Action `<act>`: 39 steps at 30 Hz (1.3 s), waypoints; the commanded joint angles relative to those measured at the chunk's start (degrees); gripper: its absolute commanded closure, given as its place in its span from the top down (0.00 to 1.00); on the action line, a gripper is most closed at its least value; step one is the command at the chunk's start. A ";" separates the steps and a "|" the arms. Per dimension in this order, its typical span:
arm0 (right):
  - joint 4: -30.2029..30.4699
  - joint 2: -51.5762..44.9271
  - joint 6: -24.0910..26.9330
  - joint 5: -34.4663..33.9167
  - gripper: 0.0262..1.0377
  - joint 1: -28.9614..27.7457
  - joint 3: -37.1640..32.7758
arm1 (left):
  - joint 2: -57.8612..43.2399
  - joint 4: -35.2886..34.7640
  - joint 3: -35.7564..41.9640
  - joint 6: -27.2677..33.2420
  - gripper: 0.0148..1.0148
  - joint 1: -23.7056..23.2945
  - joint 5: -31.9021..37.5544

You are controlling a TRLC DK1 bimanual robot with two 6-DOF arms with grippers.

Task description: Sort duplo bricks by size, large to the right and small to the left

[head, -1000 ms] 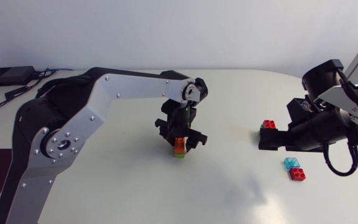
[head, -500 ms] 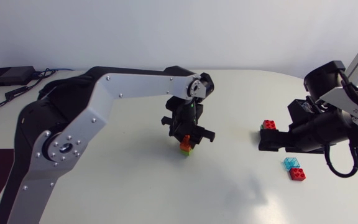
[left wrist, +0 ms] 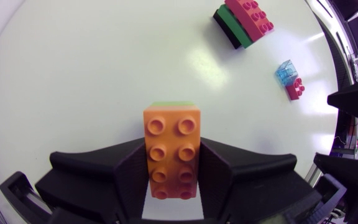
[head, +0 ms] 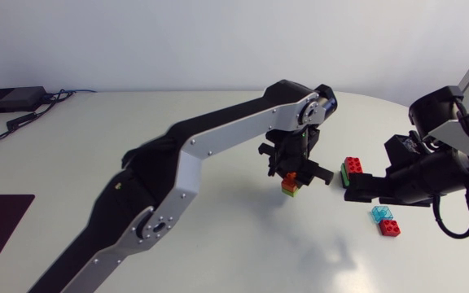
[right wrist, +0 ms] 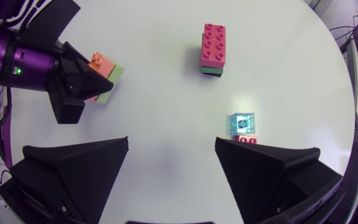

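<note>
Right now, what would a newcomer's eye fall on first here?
The left arm stretches past the table's middle, the left end effector shut on an orange brick atop a green brick. Near the open right end effector lie a red-on-green brick stack, a clear blue small brick and a red small brick.

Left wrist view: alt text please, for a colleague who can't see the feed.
The left pincer is shut on a long orange brick with a green brick under it. Ahead lie a red-on-green stack, and a clear blue small brick beside a small red brick.
</note>
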State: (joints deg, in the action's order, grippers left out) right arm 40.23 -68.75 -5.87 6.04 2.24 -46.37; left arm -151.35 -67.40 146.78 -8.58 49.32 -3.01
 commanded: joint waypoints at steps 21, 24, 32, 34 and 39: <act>-0.68 2.04 1.91 0.55 0.97 -0.13 2.07 | -1.67 -10.30 4.92 0.76 0.97 0.95 3.09; -0.68 1.87 0.77 0.55 0.97 1.89 1.02 | 2.37 -12.15 2.55 0.49 0.97 -0.01 3.18; -1.12 -1.47 -0.81 -0.24 0.97 10.59 -3.46 | 21.18 -7.57 -20.75 -0.74 0.97 -2.91 3.80; -2.52 -3.76 -0.72 -1.21 0.97 12.88 -4.26 | 25.49 -5.73 -26.81 -1.26 0.97 -4.32 4.32; -5.51 -13.16 -0.99 -2.18 0.97 14.90 -8.12 | 35.60 -0.02 -41.93 -1.35 0.97 -8.10 5.20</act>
State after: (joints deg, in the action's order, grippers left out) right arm 35.33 -78.08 -5.56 4.49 16.60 -52.64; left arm -118.85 -68.16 110.50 -8.64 42.65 1.58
